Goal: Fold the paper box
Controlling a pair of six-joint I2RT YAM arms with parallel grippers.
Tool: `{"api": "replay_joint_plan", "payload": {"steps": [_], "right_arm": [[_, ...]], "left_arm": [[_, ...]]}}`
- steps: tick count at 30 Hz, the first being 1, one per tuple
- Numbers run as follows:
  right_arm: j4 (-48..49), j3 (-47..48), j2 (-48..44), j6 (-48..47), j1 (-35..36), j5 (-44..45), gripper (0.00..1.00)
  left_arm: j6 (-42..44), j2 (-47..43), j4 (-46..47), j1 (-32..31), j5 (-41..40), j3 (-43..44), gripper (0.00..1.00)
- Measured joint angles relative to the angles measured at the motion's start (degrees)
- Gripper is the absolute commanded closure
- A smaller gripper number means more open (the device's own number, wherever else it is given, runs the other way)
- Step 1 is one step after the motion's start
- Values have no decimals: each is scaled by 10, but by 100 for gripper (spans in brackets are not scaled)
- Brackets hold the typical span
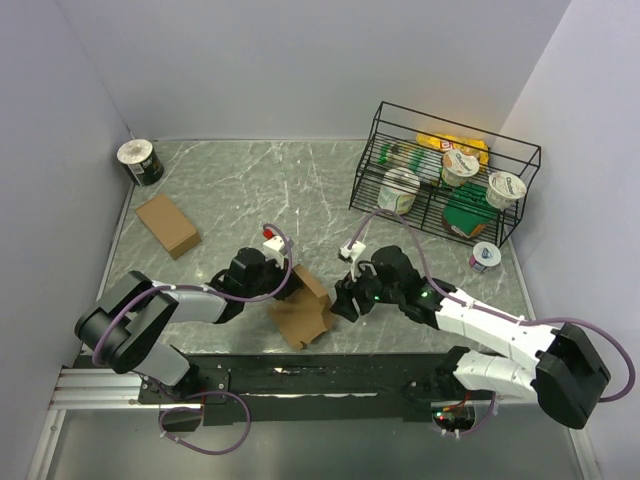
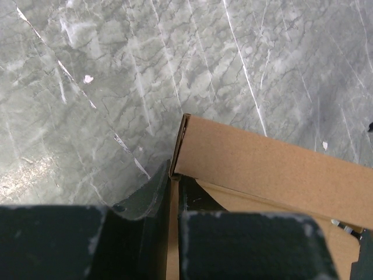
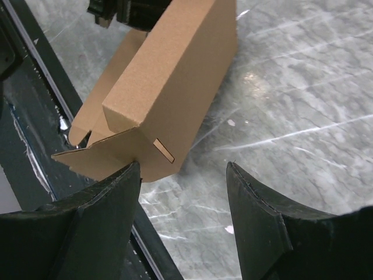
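The paper box (image 1: pixel 303 310) is brown cardboard, partly formed, and lies near the table's front edge between the two arms. My left gripper (image 1: pixel 285 282) is shut on the box's thin side wall at its left end. In the left wrist view that wall runs between the fingertips of the left gripper (image 2: pixel 173 186), with a raised panel of the paper box (image 2: pixel 274 169) beyond. My right gripper (image 3: pixel 183 169) stands open at the paper box's (image 3: pixel 175 76) slotted end. Its left finger (image 3: pixel 119 186) touches the end flap and its right finger is over bare table. From above, the right gripper (image 1: pixel 345 298) sits just right of the box.
A second, fully formed brown box (image 1: pixel 168 224) lies at the left. A dark tub with a white lid stands in the back left corner. A black wire basket (image 1: pixel 372 150) at the back right holds cups and packets. One small cup (image 1: pixel 484 257) stands beside it. A black rail (image 1: pixel 300 375) runs along the front edge.
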Motion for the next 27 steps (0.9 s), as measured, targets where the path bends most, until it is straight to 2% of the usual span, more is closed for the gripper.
{"api": "replay_joint_plan", "payload": {"steps": [11, 20, 25, 27], "right_arm": [[35, -1, 22, 32, 30, 52, 30], [108, -41, 22, 41, 48, 56, 30], [132, -51, 23, 41, 53, 56, 33], [137, -51, 25, 41, 53, 65, 39]], "left_arm": [[-4, -1, -1, 0, -20, -1, 97], [-6, -10, -5, 0, -31, -3, 97], [-6, -15, -4, 0, -30, -6, 97], [-6, -19, -5, 0, -30, -9, 97]]}}
